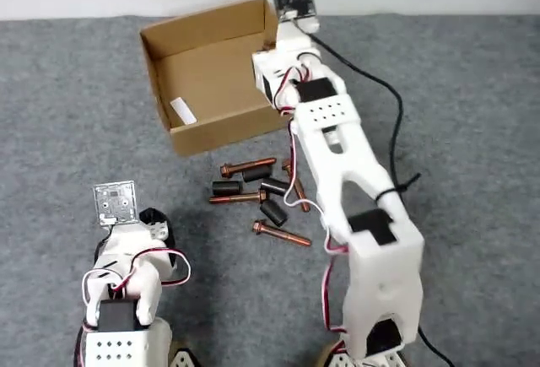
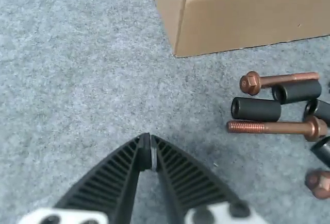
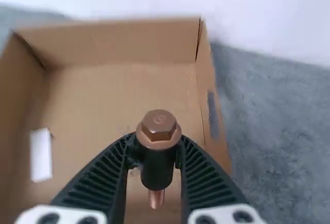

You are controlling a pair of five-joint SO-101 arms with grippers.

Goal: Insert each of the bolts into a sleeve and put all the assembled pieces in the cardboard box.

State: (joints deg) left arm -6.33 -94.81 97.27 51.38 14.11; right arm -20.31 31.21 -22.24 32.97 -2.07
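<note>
Above the open cardboard box [image 3: 103, 44], the right gripper [image 3: 156, 149] is clamped on an assembled piece, a copper bolt [image 3: 158, 127] seated in a black sleeve [image 3: 156, 168]. Its long axis runs roughly across the fingers, with the head up toward the wrist camera. The box floor lies directly beyond it, so letting go there should probably suffice. The left gripper [image 2: 149, 152] is closed and empty over the grey carpet [image 2: 77, 80], near the loose bolts [image 2: 278, 81] and loose sleeves [image 2: 256, 108].
</note>
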